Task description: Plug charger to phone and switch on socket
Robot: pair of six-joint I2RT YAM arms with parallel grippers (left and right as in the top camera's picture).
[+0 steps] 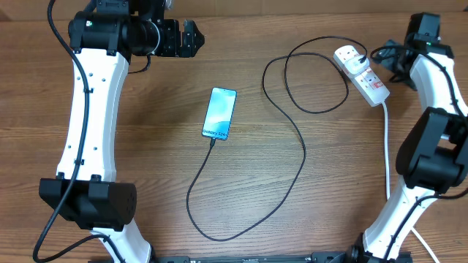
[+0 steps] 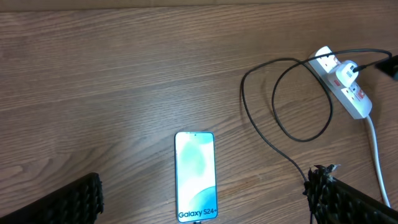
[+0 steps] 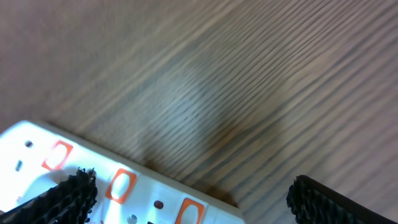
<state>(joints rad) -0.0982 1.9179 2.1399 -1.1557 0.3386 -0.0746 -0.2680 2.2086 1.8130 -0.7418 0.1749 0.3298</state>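
One phone (image 1: 219, 113), one charger (image 1: 303, 153) and one socket (image 1: 362, 74) are counted on the worktop (image 1: 146, 146). Two robot arms are seen, a left arm (image 1: 91, 109) and a right arm (image 1: 439, 80).

Overhead faces straight down; all views share the socket (image 1: 362, 73).

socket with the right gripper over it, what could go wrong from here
1. The right gripper hangs open over the socket; a press that misses the red-marked switches could shove the strip instead.
2. If the strip slides, the charger cable may tug the phone.
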